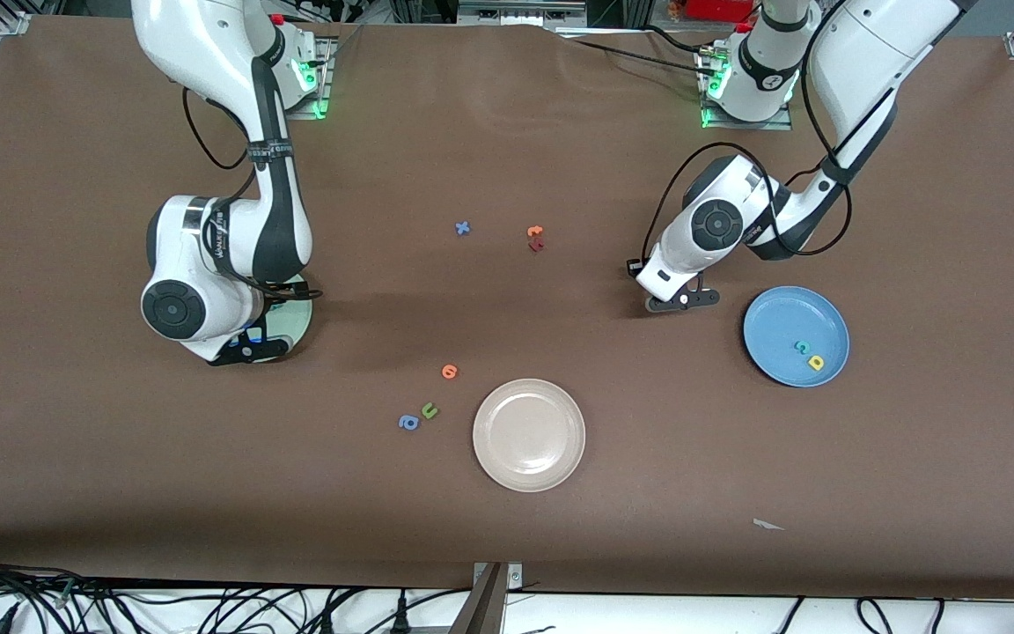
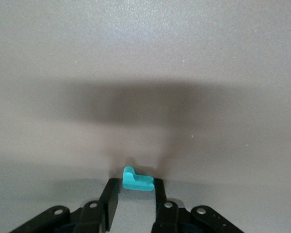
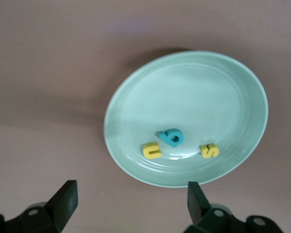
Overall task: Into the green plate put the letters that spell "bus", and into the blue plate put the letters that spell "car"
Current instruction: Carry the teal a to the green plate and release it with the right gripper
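A: Plate first, at the frame's left in the front view: the green plate (image 1: 294, 319) sits mostly hidden under the right gripper (image 1: 247, 345). What lies in it?

B: The right wrist view shows the yellow "u" (image 3: 152, 151), the teal "b" (image 3: 172, 137) and the yellow "s" (image 3: 209, 151) on it, with that gripper's fingers spread wide above, holding nothing.

A: And toward the middle?

B: Loose letters on the brown table (image 1: 507, 546): an orange round letter (image 1: 449, 372), an olive-green "u" (image 1: 429, 410), a blue "a" (image 1: 407, 423), then a cream-white plate (image 1: 529, 434) in the lower centre.

A: Further along?

B: The left gripper (image 1: 681, 300) is low at the table. In the left wrist view its fingers are drawn in on either side of the teal "r" (image 2: 136, 179).

A: And at the frame's right?

B: The blue plate (image 1: 796, 335) holds the teal "c" (image 1: 802, 348) and the yellow "a" (image 1: 816, 362).
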Motion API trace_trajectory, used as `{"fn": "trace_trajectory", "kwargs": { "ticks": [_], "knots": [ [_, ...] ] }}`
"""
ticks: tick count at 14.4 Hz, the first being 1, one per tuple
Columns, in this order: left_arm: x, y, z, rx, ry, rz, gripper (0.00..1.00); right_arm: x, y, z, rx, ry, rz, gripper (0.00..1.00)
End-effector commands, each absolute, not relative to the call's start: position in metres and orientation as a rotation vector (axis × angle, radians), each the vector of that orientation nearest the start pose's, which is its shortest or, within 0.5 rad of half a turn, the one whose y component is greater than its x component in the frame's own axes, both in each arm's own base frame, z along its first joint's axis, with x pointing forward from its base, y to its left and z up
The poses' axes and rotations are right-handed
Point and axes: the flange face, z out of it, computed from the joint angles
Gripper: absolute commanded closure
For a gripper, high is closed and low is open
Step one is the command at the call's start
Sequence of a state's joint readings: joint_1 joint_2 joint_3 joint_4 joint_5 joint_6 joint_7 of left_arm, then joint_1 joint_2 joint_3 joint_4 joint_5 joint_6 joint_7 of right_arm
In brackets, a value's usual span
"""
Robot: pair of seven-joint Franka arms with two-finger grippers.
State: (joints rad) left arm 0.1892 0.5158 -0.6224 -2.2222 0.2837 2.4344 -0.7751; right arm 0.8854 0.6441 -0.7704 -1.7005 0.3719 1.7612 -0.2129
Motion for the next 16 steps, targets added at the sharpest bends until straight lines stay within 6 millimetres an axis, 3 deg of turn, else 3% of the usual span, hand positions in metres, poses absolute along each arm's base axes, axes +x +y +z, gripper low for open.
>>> {"fn": "trace_trajectory", "kwargs": {
  "ticks": [1,5,6,8,10,12,14,16],
  "knots": [
    [0.472,-0.231,0.159,-3.101,-0.162,0.322,0.65,0.614,0.188,0.286,-3.143,-0.417,0.576,0.0],
    [0.471,-0.231,0.157,-3.101,-0.16,0.328,0.65,0.629,0.224,0.326,-3.183,-0.358,0.421,0.0],
    [0.471,-0.231,0.157,-3.1,-0.16,0.328,0.69,0.63,0.226,0.335,-3.177,-0.343,0.41,0.0],
    [0.472,-0.231,0.157,-3.1,-0.16,0.326,0.73,0.635,0.224,0.364,-3.176,-0.332,0.403,0.0],
    [0.473,-0.231,0.158,-3.102,-0.16,0.324,0.76,0.638,0.215,0.414,-3.176,-0.313,0.394,0.0],
    [0.473,-0.231,0.157,-3.102,-0.16,0.326,0.82,0.627,0.218,0.465,-3.181,-0.319,0.342,0.0],
    [0.473,-0.231,0.156,-3.102,-0.162,0.329,0.84,0.61,0.208,0.498,-3.159,-0.296,0.399,0.0],
    [0.473,-0.231,0.156,-3.102,-0.162,0.329,0.84,0.598,0.181,0.516,-3.164,-0.278,0.411,0.0]
  ]
}}
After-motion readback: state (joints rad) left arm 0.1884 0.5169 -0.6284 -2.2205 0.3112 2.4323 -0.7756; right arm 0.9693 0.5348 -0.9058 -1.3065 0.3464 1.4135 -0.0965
